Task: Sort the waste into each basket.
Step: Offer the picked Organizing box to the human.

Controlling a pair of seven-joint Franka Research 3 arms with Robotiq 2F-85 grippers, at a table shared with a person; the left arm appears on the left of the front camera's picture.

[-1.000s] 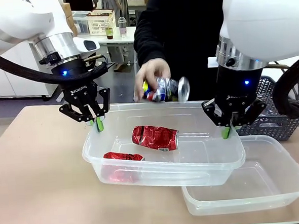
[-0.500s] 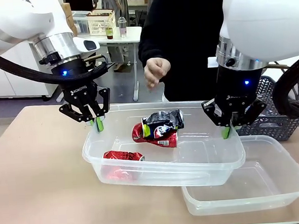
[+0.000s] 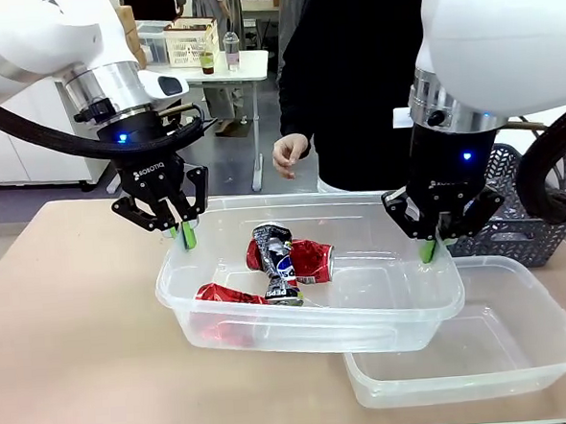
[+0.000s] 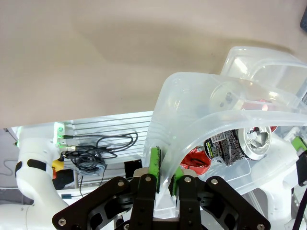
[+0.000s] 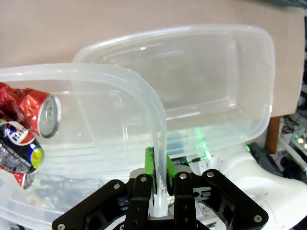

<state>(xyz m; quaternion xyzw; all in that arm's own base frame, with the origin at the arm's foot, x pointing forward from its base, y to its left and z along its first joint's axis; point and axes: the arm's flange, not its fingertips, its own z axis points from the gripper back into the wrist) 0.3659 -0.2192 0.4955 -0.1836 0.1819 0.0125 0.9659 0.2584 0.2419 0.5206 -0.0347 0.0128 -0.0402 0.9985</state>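
- The left claw, upper left of centre, is clamped narrow on the rim of the clear rectangular plastic tub.
- The right claw, at centre right, grips the tub's opposite rim.
- A crushed red metal can, a crushed dark blue-and-silver can and a flattened red can lie inside the tub, mid-frame.
- A second clear plastic tub sits at lower right on the tabletop.

The big tub is open from above. Its rim is blocked at 10 o'clock by the left gripper and at 3 o'clock by the right gripper, both pinching it tight. Three crushed cans lie in the middle and toward 8 o'clock. A person's hand hangs past 12 o'clock. The second tub, at 4 o'clock, has bare room inside.
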